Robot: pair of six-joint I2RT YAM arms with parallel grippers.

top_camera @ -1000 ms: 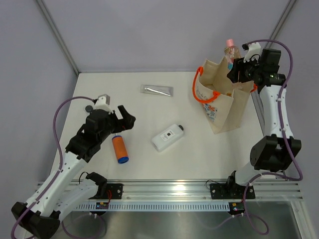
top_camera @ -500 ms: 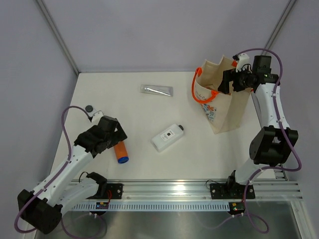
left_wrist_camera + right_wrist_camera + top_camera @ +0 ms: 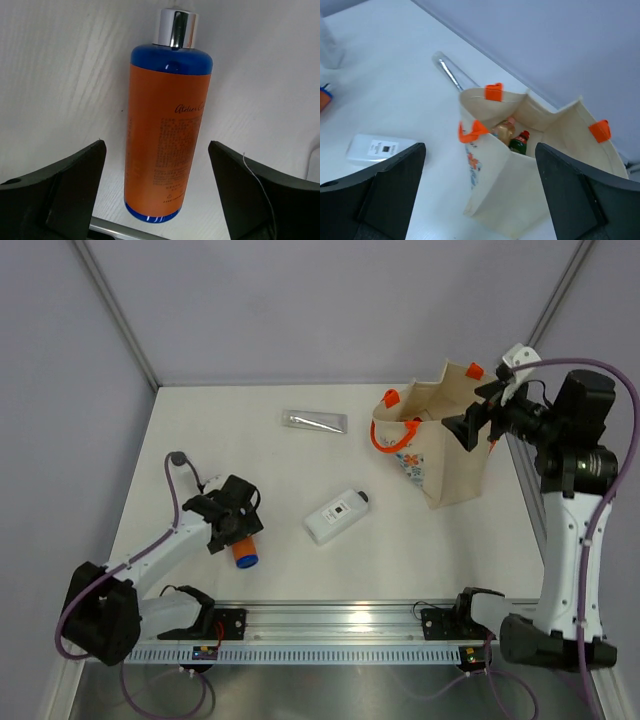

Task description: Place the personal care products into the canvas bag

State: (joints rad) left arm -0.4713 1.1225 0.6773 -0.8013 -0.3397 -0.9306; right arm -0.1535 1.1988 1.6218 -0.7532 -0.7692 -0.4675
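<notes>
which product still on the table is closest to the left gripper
The orange cylinder with blue ends: it lies between the left gripper's open fingers, while the white flat bottle and silver tube lie farther off.

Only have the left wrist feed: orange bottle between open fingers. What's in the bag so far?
Observer: The right wrist view shows two inside the canvas bag: a green bottle with red cap and a peach-pink bottle.
Operator: What's still outside it?
Observer: Besides yours, lying flat: silver tube toward the far edge, white flat bottle nearer the middle.
Operator: Right side carrying anything?
Observer: No. The right gripper is open and empty, looking down into the bag.
</notes>
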